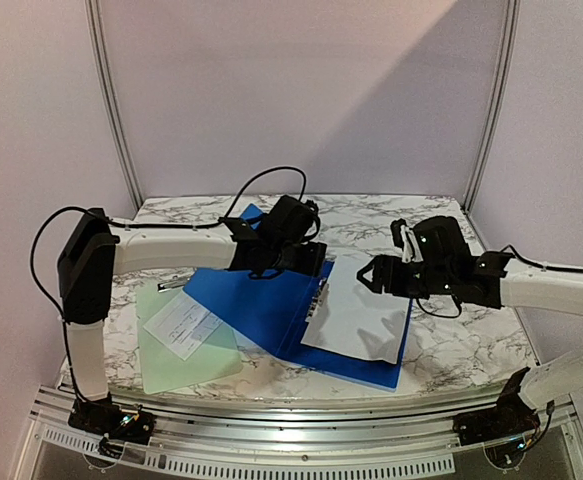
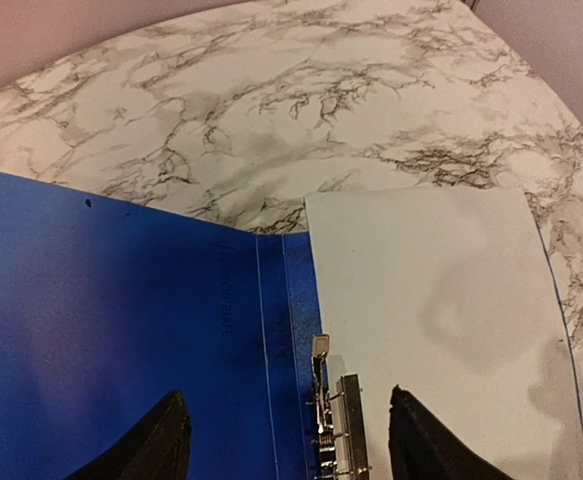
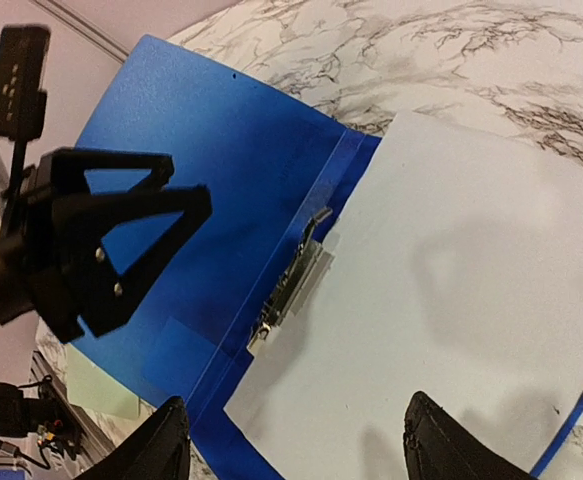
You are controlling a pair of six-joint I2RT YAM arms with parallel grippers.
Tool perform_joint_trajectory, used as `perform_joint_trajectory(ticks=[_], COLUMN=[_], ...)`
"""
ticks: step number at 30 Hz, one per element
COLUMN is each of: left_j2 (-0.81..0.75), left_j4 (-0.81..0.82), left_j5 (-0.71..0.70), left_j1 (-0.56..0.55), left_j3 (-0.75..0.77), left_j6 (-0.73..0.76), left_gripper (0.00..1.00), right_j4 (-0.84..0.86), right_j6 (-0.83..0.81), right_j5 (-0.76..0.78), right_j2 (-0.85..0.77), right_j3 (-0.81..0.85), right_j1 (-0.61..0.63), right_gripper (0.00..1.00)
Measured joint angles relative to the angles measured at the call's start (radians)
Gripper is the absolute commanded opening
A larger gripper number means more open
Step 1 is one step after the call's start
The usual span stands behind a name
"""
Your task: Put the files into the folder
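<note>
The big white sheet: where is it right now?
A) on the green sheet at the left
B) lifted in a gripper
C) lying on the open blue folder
C: the big white sheet lies flat on the right half of the open blue folder, its edge at the metal clip.

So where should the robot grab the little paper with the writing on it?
Probably at its left corner, with the left gripper coming down from above on the left side. The printed slip lies flat on a pale green sheet, so only a thin edge can be pinched, and the open blue folder crowds its right side.
</note>
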Motion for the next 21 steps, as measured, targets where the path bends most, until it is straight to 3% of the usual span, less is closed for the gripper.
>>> perform_joint_trajectory(ticks=[12, 21], left_j2=[-0.168, -0.279], left_j4=[0.008, 0.043], left_j5=[0.037, 0.056], left_j1=[0.005, 0.005], left_j3=[-0.149, -0.261], left_j6=[0.024, 0.034], left_gripper=[0.67, 0.67], right_j4=[0.083, 0.094], right_j6=[-0.038, -0.042], right_j5=[-0.357, -0.528], right_j2=[0.31, 0.539], right_j3=[0.211, 0.38], right_j1=[-0.186, -0.227], right_gripper=[0.73, 0.73])
